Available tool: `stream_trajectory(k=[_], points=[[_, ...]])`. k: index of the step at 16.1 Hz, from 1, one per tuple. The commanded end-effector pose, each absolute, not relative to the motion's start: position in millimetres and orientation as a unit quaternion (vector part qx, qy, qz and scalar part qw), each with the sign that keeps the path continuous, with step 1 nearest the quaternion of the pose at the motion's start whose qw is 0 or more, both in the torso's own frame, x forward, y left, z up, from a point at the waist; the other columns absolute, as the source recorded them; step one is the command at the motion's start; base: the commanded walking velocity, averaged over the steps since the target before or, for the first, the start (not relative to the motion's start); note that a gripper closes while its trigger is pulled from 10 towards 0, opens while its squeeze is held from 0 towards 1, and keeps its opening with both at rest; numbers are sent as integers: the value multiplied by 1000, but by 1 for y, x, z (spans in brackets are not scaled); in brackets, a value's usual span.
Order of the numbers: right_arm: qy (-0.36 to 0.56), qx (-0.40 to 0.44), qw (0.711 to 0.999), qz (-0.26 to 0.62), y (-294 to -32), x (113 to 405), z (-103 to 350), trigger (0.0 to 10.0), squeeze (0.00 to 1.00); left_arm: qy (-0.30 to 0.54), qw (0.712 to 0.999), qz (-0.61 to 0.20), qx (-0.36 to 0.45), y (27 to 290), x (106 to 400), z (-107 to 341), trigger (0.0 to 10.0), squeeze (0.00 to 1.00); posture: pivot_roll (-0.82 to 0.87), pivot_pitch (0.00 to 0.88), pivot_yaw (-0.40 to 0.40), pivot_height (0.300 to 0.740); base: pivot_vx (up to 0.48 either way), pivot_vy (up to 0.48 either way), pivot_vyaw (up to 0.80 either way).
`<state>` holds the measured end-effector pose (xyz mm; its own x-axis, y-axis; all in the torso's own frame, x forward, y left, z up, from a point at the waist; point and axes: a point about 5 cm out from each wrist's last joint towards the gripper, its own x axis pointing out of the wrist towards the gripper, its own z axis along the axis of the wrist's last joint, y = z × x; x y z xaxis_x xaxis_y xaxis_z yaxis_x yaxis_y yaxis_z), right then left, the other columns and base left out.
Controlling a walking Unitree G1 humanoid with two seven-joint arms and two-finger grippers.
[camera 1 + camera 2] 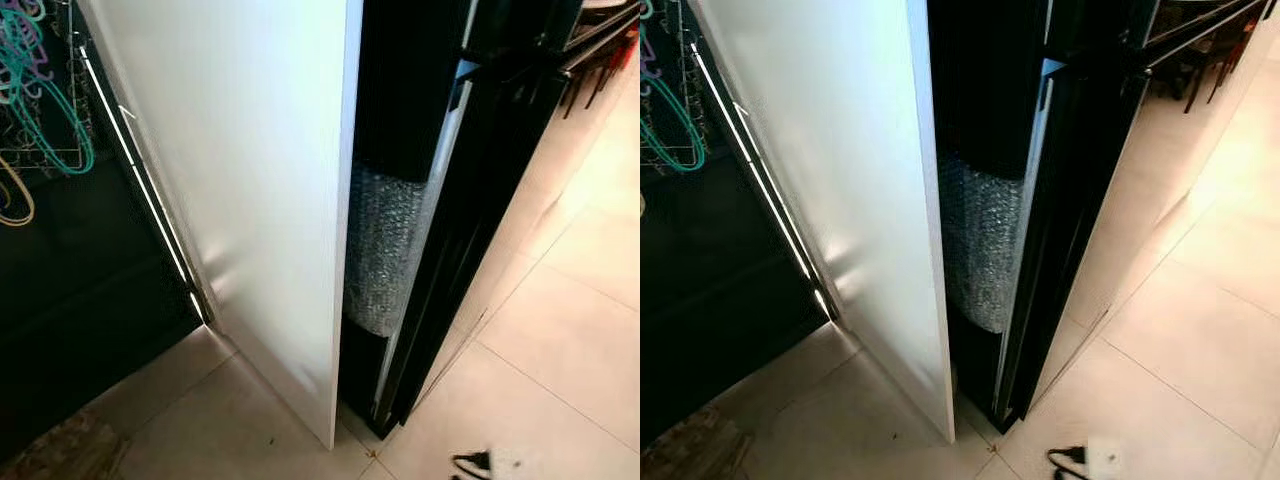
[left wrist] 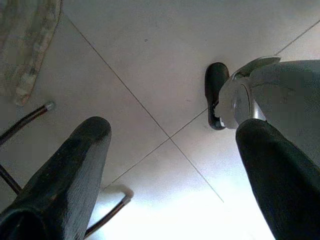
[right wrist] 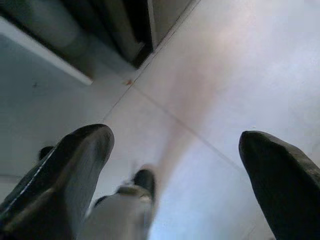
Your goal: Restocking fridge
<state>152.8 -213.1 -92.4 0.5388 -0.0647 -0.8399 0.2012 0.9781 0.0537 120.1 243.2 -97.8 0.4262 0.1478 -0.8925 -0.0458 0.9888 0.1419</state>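
A tall white panel stands edge-on ahead, probably the side of the fridge or its door swung open, though the angle leaves that unclear. Just right of it, a dark narrow gap holds a roll of bubble wrap wedged upright between the panel and a glossy black cabinet front. On the far left, teal and pale clothes hangers hang on a wire rack above a dark recess. Pale floor tiles spread to the right, with a small black plug and cable lying near the bottom edge.

The left gripper hangs over the tiles with its fingers spread apart and nothing between them. The right gripper also points at the floor, fingers wide apart and empty.
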Motion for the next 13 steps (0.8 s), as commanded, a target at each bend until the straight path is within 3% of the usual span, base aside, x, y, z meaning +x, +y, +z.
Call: stream_trajectory(k=[1,13], points=[[478,87,869,-100,-213,149,-94,10000,0,538,839,55,56,246,117,-98,10000,0,30,0,13,740,0,-330,0],[479,105,859,-144,-212,141,-98,10000,0,538,839,50,59,245,117,-98,10000,0,27,0,6,740,0,-264,0]])
